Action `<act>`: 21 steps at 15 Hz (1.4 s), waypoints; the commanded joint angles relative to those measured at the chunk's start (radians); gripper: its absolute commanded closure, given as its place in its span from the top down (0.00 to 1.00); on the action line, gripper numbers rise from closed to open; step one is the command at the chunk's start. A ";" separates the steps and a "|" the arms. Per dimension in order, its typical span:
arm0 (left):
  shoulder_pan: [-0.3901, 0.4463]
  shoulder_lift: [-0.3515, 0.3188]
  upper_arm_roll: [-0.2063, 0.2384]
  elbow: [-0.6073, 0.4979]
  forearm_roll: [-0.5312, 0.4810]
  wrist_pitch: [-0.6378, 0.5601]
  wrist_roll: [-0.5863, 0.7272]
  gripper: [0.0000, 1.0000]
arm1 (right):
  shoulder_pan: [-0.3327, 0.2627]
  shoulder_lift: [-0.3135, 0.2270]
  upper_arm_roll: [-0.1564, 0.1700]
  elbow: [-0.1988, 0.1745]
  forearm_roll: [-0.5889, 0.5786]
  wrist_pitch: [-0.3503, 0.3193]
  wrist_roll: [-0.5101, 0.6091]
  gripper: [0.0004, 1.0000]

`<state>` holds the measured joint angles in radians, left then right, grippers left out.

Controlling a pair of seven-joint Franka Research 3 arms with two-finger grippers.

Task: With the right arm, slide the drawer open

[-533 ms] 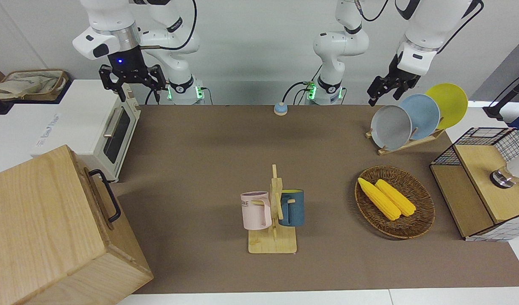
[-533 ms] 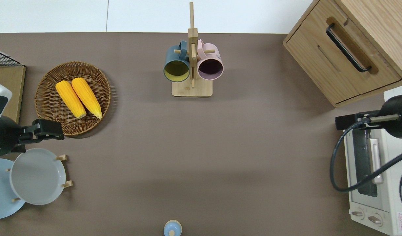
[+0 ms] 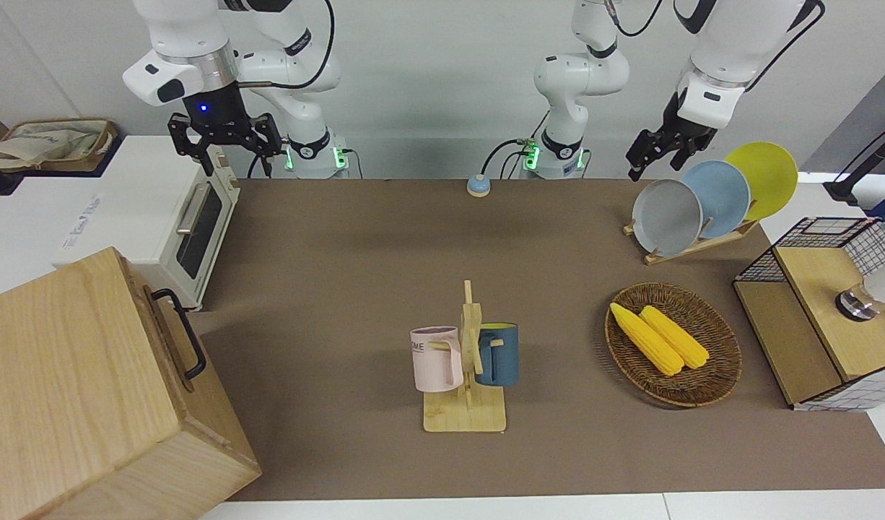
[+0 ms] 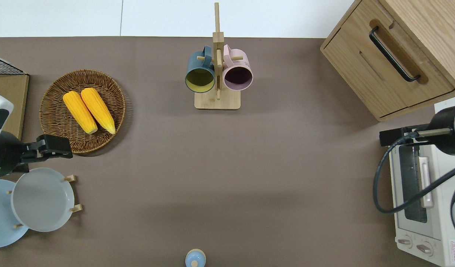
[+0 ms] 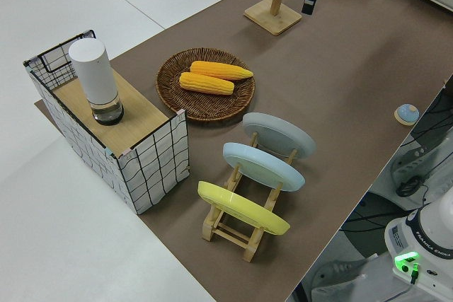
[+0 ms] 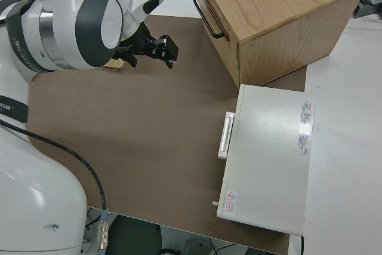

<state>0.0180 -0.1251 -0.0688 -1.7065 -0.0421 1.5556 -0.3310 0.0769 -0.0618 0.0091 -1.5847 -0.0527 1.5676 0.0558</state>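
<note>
The right pincer (image 3: 224,141) hangs spread open over the mat by the toaster oven (image 4: 420,193), because the closed drawer's (image 4: 389,72) black bar handle (image 4: 392,55) waits ungrasped, farther along the counter (image 4: 227,167).

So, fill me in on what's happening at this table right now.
The right gripper is up in the air with its fingers spread, over the mat by the toaster oven at the right arm's end of the table. It holds nothing. The drawer in the wooden box, farther from the robots than the oven, is shut, and nothing touches its black handle. The left arm is parked. The opening has not started.
</note>
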 commanded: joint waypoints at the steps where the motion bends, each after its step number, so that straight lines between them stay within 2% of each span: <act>1: -0.001 -0.008 0.004 0.004 -0.001 -0.016 0.009 0.99 | 0.008 0.013 -0.017 0.020 0.017 -0.009 0.010 0.99; 14: -0.001 -0.008 0.004 0.004 -0.001 -0.017 0.009 0.99 | 0.014 0.027 -0.009 0.011 0.017 -0.001 0.010 0.99; 17: -0.001 -0.008 0.004 0.004 -0.001 -0.016 0.009 0.99 | 0.024 0.034 -0.008 -0.009 0.016 0.051 0.010 0.99; 21: -0.001 -0.008 0.004 0.004 -0.001 -0.017 0.009 0.99 | 0.024 0.053 -0.008 -0.009 0.016 0.055 0.010 0.99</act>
<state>0.0180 -0.1251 -0.0688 -1.7065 -0.0421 1.5556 -0.3310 0.1008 -0.0204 0.0032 -1.5883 -0.0515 1.5995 0.0558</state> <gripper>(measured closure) 0.004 0.013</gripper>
